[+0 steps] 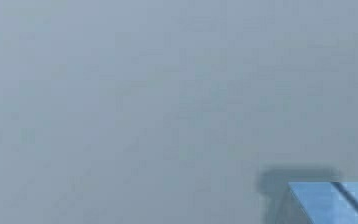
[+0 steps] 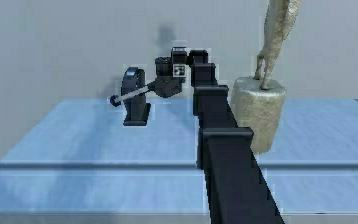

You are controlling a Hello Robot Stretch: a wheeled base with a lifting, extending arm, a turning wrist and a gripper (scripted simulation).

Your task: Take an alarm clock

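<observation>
Placement: clock (image 2: 135, 80) stands upright on table (image 2: 57, 145), toward the far edge of the top in the arm side view, at about 10 o'clock from the picture's middle. It reads as a dark, rounded body on a short foot, long axis running 12 to 6. It presents a narrow profile, so the dial appears to face 3 or 9 o'clock rather than the camera; which of the two cannot be determined. Arm (image 2: 222, 140) runs up from 6 o'clock toward 12, and gripper (image 2: 117, 100) branches off its far end toward 9 o'clock, fingers (image 2: 127, 97) sloping slightly toward 8. Governing relation: the clock lies at 9 o'clock from the gripper's body, along the line of the fingers, which cross it at about mid-height in the picture. Whether they pass in front of it, beside it or touch it cannot be told. State of the fingers cannot be told, nor whether anything is held, since the clock rests on the table at them. Statue (image 2: 277, 35) on plinth (image 2: 259, 115) stands at 3 o'clock from the arm, apart from the clock. Judgement: any lift should go toward 12, along the clock's axis.
</observation>
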